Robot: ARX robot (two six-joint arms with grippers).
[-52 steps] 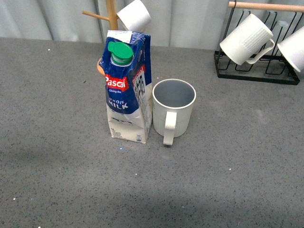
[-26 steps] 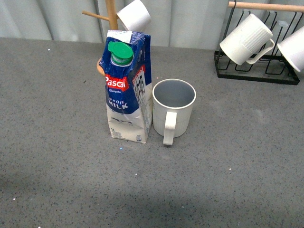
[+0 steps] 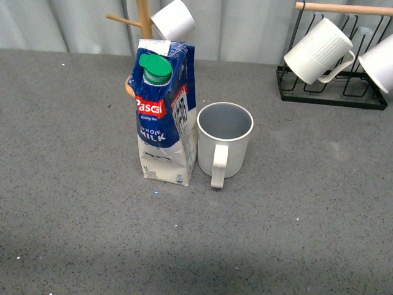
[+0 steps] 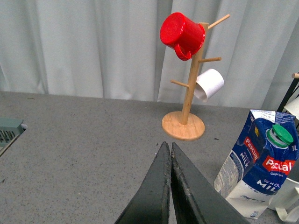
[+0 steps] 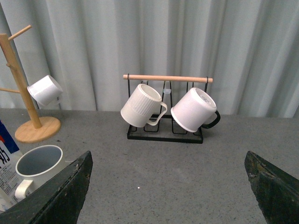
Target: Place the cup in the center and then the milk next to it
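cup (image 3: 225,138): stands upright on the grey speckled tabletop (image 3: 73,203), mouth up, pale grey-blue inside showing, loop handle turned toward the front camera; this is the landmark for every line below
milk (image 3: 164,114): upright, just beside the cup on the robot's left side, so close that I cannot tell whether the two touch; green screw cap on top, red logo facing the front camera; it stands taller than the cup
center: the stretch of tabletop under the cup and the milk; both rest on it, free of any gripper
left gripper (image 4: 170,154): seen only in the left wrist view, its two dark fingers pressed together with nothing between them; it hangs apart from the cup, on the far side of the milk from it
right gripper (image 5: 168,186): seen only in the right wrist view, fingers spread wide at the two lower corners, nothing held; the cup lies beside one finger, clear of it
wooden mug tree (image 4: 187,93): behind the milk, further from the robot than the cup; carries a red mug (image 4: 181,34) high up and a small plain white cup (image 4: 209,85) lower
black wire rack (image 5: 164,133): well apart from the cup, behind it to the robot's right; under its wooden bar hang a ribbed white mug (image 5: 142,106) and a smooth white mug with a dark handle (image 5: 195,110)
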